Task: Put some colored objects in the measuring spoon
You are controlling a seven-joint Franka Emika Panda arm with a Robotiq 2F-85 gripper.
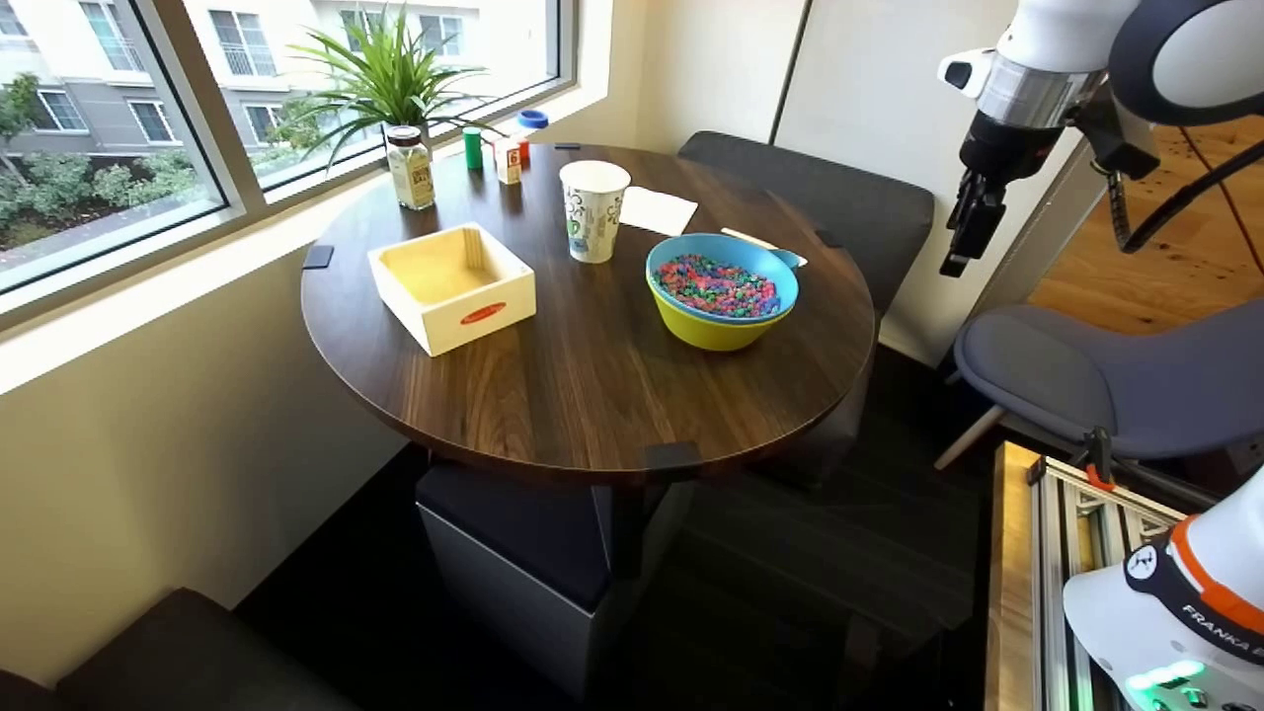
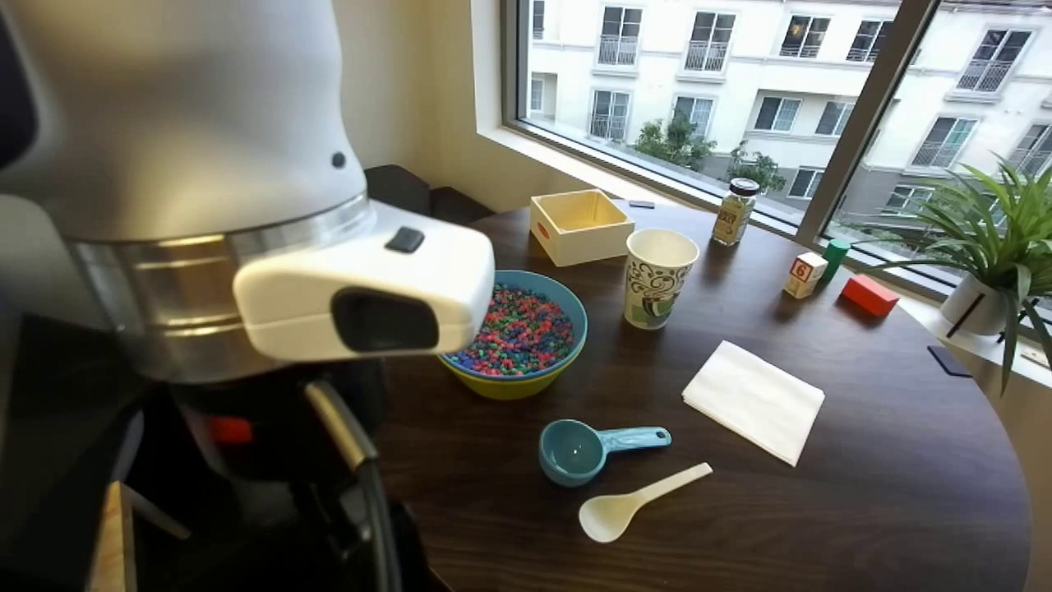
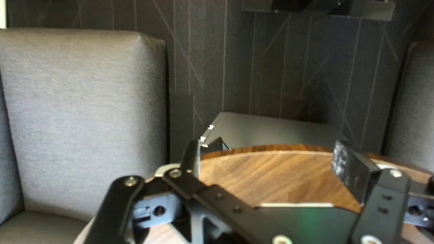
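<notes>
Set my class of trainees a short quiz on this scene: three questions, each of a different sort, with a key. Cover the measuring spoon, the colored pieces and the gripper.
1. True or false: the measuring spoon on the table looks empty.
2. Where are the colored pieces?
A) in the paper cup
B) in the blue bowl
C) in the box
3. Fill the gap with "open" or "shut": in the wrist view, the gripper is ____.

Key
1: true, no pieces show in it.
2: B.
3: open, its fingers stand well apart.
</notes>
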